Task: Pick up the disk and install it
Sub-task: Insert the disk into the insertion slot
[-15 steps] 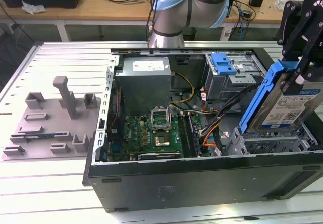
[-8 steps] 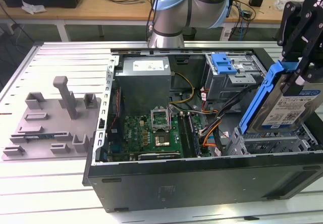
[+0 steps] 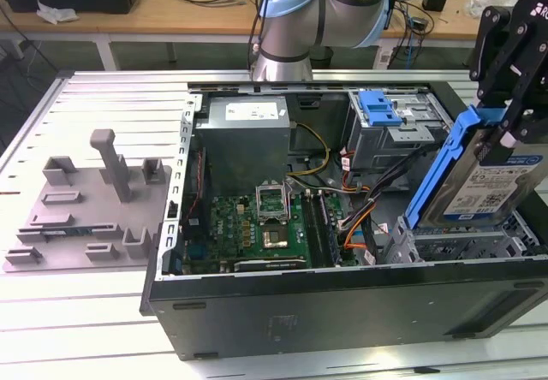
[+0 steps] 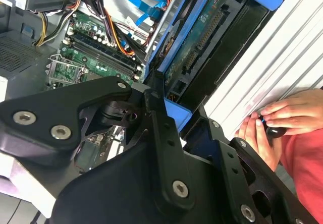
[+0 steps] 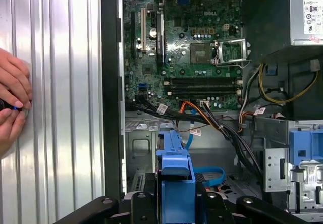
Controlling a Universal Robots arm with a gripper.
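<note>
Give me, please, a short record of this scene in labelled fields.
gripper: the gripper is shut on the disk, above the open computer case
disk: steeply tilted, label showing, lower end by the drive cage at the exterior view's right; not lying flat
inside case: motherboard, power supply, blue latch
table: grey fixture plate at the exterior view's left of the case
person: hands at the table beside the case
</note>
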